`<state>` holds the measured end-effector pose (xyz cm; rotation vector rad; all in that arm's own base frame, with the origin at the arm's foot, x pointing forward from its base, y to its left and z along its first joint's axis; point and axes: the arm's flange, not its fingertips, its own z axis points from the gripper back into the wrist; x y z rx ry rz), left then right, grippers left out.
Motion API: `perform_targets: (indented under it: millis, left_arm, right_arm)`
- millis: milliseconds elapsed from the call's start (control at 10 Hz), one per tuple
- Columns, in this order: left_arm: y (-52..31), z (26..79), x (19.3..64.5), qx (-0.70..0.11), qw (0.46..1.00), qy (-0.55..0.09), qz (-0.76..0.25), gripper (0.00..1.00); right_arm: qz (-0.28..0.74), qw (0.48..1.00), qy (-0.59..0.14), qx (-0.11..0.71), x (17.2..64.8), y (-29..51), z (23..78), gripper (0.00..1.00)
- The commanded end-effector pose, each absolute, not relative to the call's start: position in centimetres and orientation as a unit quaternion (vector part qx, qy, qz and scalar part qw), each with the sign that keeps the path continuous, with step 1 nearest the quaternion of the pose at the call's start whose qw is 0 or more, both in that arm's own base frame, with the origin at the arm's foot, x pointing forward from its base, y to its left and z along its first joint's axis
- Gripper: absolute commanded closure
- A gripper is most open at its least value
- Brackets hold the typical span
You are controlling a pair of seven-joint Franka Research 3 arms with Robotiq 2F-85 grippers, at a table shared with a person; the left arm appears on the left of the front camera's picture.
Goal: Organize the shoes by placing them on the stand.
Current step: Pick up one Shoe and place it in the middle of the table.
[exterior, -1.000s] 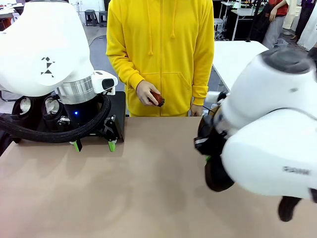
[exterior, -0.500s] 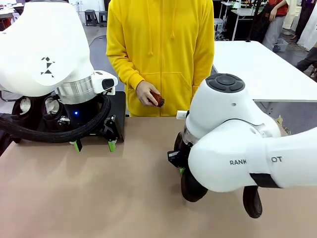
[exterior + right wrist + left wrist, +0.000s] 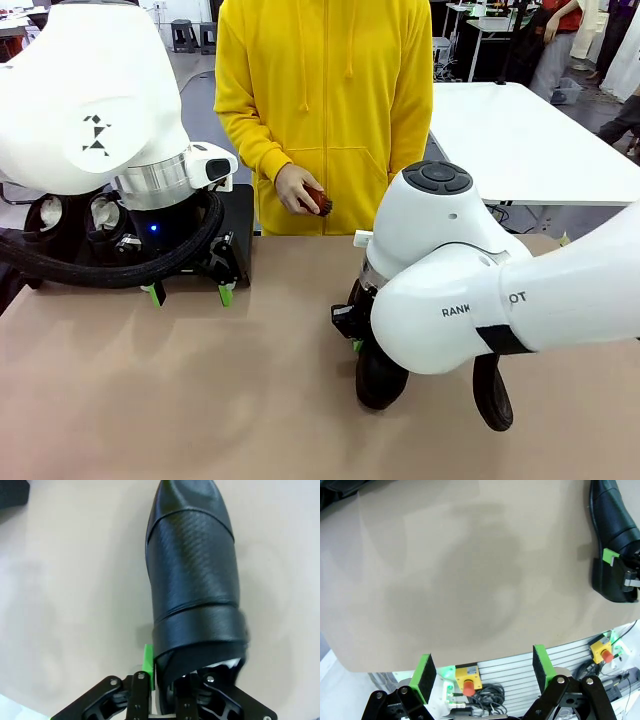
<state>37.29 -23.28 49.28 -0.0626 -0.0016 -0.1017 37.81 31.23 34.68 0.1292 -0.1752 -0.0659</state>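
At far left your left end effector (image 3: pixel 187 291) hangs with fingers apart and empty, just in front of the stand (image 3: pixel 238 222), which already carries shoes (image 3: pixel 45 215). The person's hand (image 3: pixel 296 188) holds a small dark thing. Your right end effector (image 3: pixel 172 680) pinches the heel rim of a shoe (image 3: pixel 192 575) low over mid-table (image 3: pixel 200 390); I judge the grip may be loosening. Set it down level on the table here, toe forward, releasing only once seated. The right arm reads "RANK" and "OT".
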Motion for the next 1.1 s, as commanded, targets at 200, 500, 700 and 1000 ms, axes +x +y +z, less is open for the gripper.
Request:
perform_targets:
  millis: [200,500,700,1000]
  left_arm:
    - [-22.9,49.4,37.2,-0.033,0.998,-0.002,-0.053,0.0]
    - [-22.9,49.4,37.2,-0.033,0.998,-0.002,-0.053,0.0]
    - [-22.9,49.4,37.2,-0.033,0.998,-0.002,-0.053,0.0]
    - [-22.9,49.4,37.2,-0.033,0.998,-0.002,-0.053,0.0]
  right_arm:
    - [-0.037,0.989,-0.108,0.098,38.2,31.5,37.1,0.0]
    - [-0.028,0.986,-0.066,0.148,37.3,29.5,40.5,0.0]
    - [-0.046,0.986,-0.098,0.124,38.1,31.1,39.3,0.0]
    - [-0.046,0.986,-0.098,0.124,38.1,31.1,39.3,0.0]
